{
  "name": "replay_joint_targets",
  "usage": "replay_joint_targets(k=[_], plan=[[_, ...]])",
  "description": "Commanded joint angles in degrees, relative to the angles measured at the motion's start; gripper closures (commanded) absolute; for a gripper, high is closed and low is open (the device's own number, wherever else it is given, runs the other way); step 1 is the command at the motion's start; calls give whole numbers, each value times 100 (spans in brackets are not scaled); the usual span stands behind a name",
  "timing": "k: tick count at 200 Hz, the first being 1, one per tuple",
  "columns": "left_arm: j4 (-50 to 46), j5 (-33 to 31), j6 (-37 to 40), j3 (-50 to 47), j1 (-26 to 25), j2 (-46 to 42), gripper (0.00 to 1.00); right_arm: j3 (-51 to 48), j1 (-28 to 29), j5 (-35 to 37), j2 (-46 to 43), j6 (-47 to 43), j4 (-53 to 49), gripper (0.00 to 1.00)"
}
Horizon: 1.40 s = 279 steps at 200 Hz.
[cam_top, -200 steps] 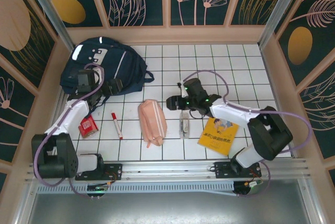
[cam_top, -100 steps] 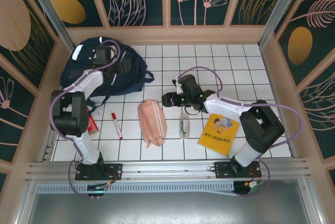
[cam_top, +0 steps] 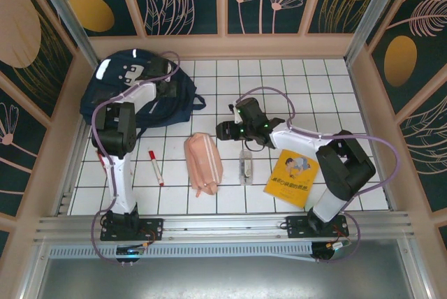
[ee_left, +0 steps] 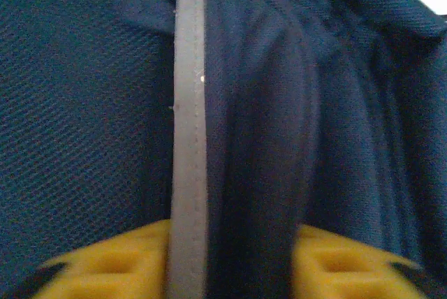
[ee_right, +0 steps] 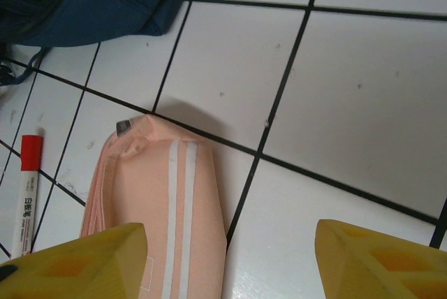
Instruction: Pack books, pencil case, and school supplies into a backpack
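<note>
Left gripper (ee_left: 230, 263) pinches a backpack (cam_top: 119, 96) fold at 10 o'clock, by the wall. Right gripper (ee_right: 225, 260) gapes wide over the pencil case (ee_right: 167, 201) end; bare tiles (cam_top: 307, 89) at 1 o'clock.

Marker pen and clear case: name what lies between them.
The pink pencil case lies between marker pen and clear case, in the top external view.

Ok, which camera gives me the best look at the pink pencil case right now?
Top external: the whole pencil case lies in full view on the tiles, between the marker and the clear case. The right wrist view shows one end close up, with two white stripes, the rest cropped.
</note>
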Motion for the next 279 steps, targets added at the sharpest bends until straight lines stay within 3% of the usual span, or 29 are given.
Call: replay_joint_targets(k=[1,18,56,77,89,109,149,191,216,279], plan=[[-313,341,256,124,-37,72,89,263,-157,-58,45,215,21,38],[-305,527,483,73,-128,-49,100,304,-366,-275,17,457,55,39],[-27,1378,1430,-368,-349,-684,100,447,-1096,-1242,39,1066,358,39],[403,2057,1945,-778,-413,-1133,100,664,-1410,-1678,245,1193,460,32],[636,2130,2182,-990,-472,-1334,100,937,-1485,-1562,446,1123,209,25],[475,2298,2705,-1029,-593,-1441,100,1353,-1558,-1526,837,1052,-33,21],[338,2807,2810,-933,-697,-1567,100,2237,-1733,-2418,1984,1439,136,21],[408,3218,3314,-1032,-797,-1755,100,2828,-1716,-3094,2819,1975,754,34],[405,3316,3290,-932,-797,-1691,100,2973,-1672,-3165,3037,2120,893,36],[298,3307,3282,-754,-797,-1615,100,3288,-1722,-3029,3101,1958,373,28]])
